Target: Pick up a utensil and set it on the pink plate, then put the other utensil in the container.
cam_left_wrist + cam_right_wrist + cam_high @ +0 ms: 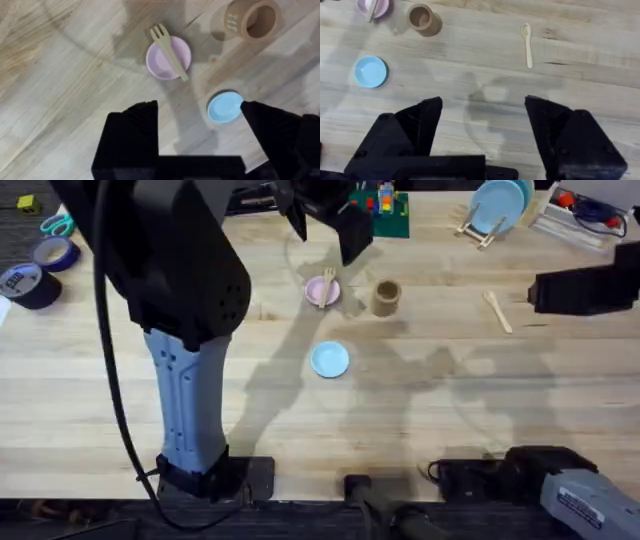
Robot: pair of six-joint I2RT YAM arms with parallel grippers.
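From overhead, the wooden fork (pixel 327 283) lies across the pink plate (pixel 316 292), its tines toward the far side of the table. Just to the right of the plate stands the tan container (pixel 386 297), and nearer the arms' bases sits a light blue plate (pixel 330 360), apart from both. The wooden spoon (pixel 497 311) lies flat on the table (pixel 120 410), well to the right of the container. The left arm rises large and dark close under the camera, its gripper (pixel 325 225) hanging above the far side of the table beyond the pink plate; from here I cannot tell how its fingers stand. The right gripper (pixel 580 290) seems to be the dark blurred shape at the right edge, near the spoon.

In the left wrist view, the left gripper (pixel 200 112) is spread wide with nothing between its black fingers. Beyond them the fork (pixel 169 51) rests on the pink plate (pixel 159 62), handle overhanging the rim. The container (pixel 252 20) is open-mouthed and the blue plate (pixel 224 107) lies just beside one fingertip.

In the right wrist view, the right gripper (pixel 484 107) is also spread wide and empty above bare wood. The spoon (pixel 527 44) lies on the table well apart from the container (pixel 422 19), with the blue plate (pixel 370 71) and the pink plate (pixel 374 7) off to one side
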